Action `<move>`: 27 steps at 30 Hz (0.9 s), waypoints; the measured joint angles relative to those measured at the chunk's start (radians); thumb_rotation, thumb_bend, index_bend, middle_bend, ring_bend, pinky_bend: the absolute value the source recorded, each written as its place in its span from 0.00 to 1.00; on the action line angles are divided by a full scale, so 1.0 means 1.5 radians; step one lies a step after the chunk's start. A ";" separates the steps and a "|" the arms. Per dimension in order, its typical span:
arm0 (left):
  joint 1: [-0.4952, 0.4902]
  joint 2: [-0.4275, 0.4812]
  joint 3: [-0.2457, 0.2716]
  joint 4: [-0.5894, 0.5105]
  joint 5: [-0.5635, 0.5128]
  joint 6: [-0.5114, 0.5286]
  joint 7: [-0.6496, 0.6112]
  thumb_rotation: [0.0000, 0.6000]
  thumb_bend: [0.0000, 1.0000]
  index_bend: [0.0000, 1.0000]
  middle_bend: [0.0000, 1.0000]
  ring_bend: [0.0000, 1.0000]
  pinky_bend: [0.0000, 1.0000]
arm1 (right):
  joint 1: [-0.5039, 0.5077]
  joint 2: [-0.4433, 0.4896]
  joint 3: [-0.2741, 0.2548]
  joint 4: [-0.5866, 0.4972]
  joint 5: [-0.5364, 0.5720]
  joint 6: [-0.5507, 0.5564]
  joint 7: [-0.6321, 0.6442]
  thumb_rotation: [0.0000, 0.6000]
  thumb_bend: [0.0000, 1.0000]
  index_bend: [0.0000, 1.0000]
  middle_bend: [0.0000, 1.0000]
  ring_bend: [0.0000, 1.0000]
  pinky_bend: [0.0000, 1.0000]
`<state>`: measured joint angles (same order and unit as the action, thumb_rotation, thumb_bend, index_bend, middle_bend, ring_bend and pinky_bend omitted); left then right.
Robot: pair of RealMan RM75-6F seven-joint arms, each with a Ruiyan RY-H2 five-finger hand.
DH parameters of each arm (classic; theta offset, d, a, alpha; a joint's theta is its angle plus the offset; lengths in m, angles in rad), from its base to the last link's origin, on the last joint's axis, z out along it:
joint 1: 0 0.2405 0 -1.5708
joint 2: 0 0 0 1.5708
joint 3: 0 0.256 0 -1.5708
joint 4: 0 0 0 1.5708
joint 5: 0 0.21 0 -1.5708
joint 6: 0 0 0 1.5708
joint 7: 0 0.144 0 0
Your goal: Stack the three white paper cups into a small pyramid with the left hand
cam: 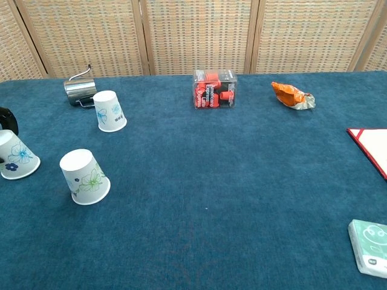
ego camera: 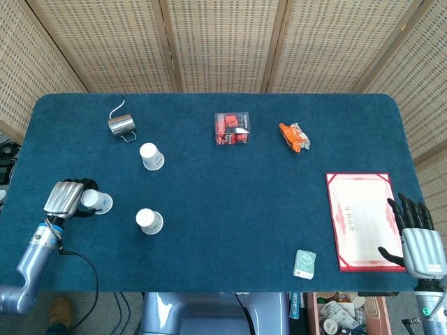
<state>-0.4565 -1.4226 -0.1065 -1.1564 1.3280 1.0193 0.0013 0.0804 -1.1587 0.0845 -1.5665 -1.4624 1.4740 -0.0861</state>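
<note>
Left hand [ego camera: 64,198] at the first cup; no stacking done.

Fingers curl over the leftmost cup [ego camera: 96,202], apparently touching; whether the grasp is firm, cannot tell. That cup sits upside down on the blue table [ego camera: 209,230], as do the near cup [ego camera: 149,220] and the far cup [ego camera: 151,155] beside the steel pitcher [ego camera: 122,125], all three well apart. Judged: whole pyramid remains to build. Right hand [ego camera: 419,237] rests with fingers spread, holding nothing, beside the red-edged certificate [ego camera: 360,218]. Head view alone shows both hands whole; chest view shows only a dark fingertip at its left edge, plus the cups' flower prints and upturned bases.
</note>
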 measured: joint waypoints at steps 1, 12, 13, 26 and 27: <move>0.000 0.000 -0.001 -0.002 -0.001 0.002 0.002 1.00 0.21 0.45 0.46 0.46 0.39 | 0.000 0.000 0.000 0.000 0.000 -0.001 0.001 1.00 0.00 0.00 0.00 0.00 0.00; 0.006 0.037 0.011 -0.062 0.032 0.023 -0.027 1.00 0.21 0.46 0.47 0.47 0.40 | 0.001 0.000 -0.001 -0.001 0.002 -0.004 -0.001 1.00 0.00 0.00 0.00 0.00 0.00; 0.007 0.047 0.017 -0.077 0.047 0.029 -0.035 1.00 0.21 0.46 0.47 0.47 0.40 | 0.001 0.000 -0.001 -0.001 0.003 -0.004 -0.001 1.00 0.00 0.00 0.00 0.00 0.00; 0.006 0.076 0.052 -0.159 0.111 0.055 -0.024 1.00 0.21 0.46 0.47 0.47 0.40 | -0.001 0.005 0.000 -0.003 0.005 -0.003 0.007 1.00 0.00 0.00 0.00 0.00 0.00; 0.006 0.075 0.051 -0.159 0.109 0.054 -0.020 1.00 0.21 0.46 0.47 0.47 0.40 | -0.001 0.005 0.000 -0.003 0.006 -0.003 0.009 1.00 0.00 0.00 0.00 0.00 0.00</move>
<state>-0.4480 -1.3101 -0.0294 -1.3955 1.4920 1.1004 -0.0293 0.0793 -1.1507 0.0850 -1.5710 -1.4529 1.4689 -0.0725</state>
